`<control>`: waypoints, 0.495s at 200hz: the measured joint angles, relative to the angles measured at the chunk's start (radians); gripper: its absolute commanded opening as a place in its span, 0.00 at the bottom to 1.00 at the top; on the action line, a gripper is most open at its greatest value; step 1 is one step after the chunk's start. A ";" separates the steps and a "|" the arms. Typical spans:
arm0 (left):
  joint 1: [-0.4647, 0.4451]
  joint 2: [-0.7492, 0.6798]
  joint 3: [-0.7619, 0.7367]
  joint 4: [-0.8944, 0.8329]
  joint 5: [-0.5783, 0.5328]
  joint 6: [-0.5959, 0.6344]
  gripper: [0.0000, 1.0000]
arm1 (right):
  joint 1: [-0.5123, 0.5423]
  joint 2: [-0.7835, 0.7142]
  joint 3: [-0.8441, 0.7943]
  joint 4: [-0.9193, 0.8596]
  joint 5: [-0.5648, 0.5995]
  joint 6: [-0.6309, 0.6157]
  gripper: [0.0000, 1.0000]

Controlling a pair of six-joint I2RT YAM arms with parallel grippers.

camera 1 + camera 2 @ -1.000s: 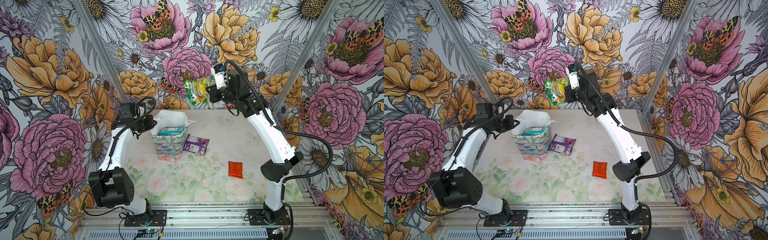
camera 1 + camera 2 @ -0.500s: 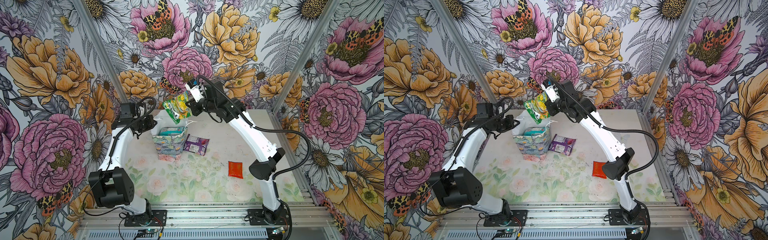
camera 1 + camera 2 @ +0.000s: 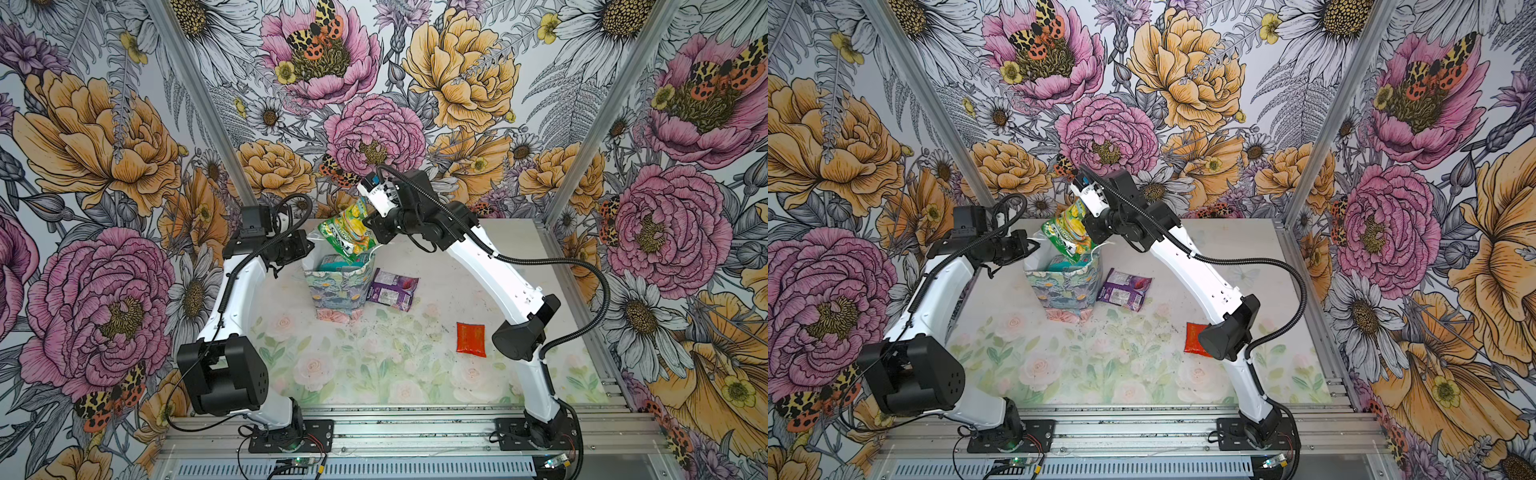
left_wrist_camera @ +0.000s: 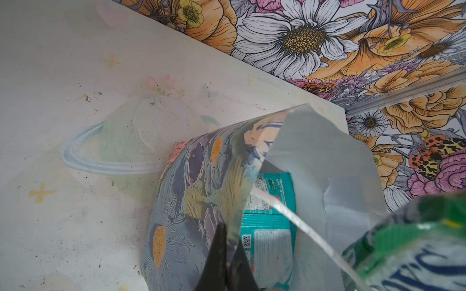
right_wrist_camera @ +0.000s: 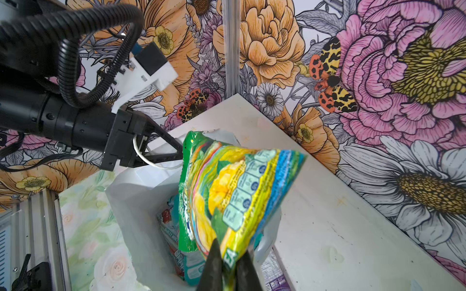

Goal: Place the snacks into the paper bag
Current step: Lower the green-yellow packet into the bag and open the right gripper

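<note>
Green-yellow packet (image 3: 347, 237) hangs tilted over the mouth of the paper bag (image 3: 338, 286), pinched tight by the right gripper (image 5: 228, 254); the left gripper (image 4: 227, 241) clamps its rim. Next call: lower it in, then release.

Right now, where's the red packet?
In both top views the red sachet lies on the table, right of the purple packet, by the right arm's elbow.

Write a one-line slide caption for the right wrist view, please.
Right tool holds a green-yellow snack packet over the open paper bag, whose rim the left tool pinches.
</note>
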 measured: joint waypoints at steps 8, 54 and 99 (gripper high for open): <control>0.000 0.000 0.000 0.000 0.000 0.000 0.00 | 0.005 0.003 0.000 -0.006 0.000 0.000 0.00; 0.000 0.000 0.000 0.000 0.000 0.000 0.00 | 0.014 0.005 -0.026 -0.016 0.081 0.010 0.00; 0.000 0.000 0.000 0.000 0.001 0.000 0.00 | 0.014 0.003 -0.084 -0.016 0.166 0.024 0.00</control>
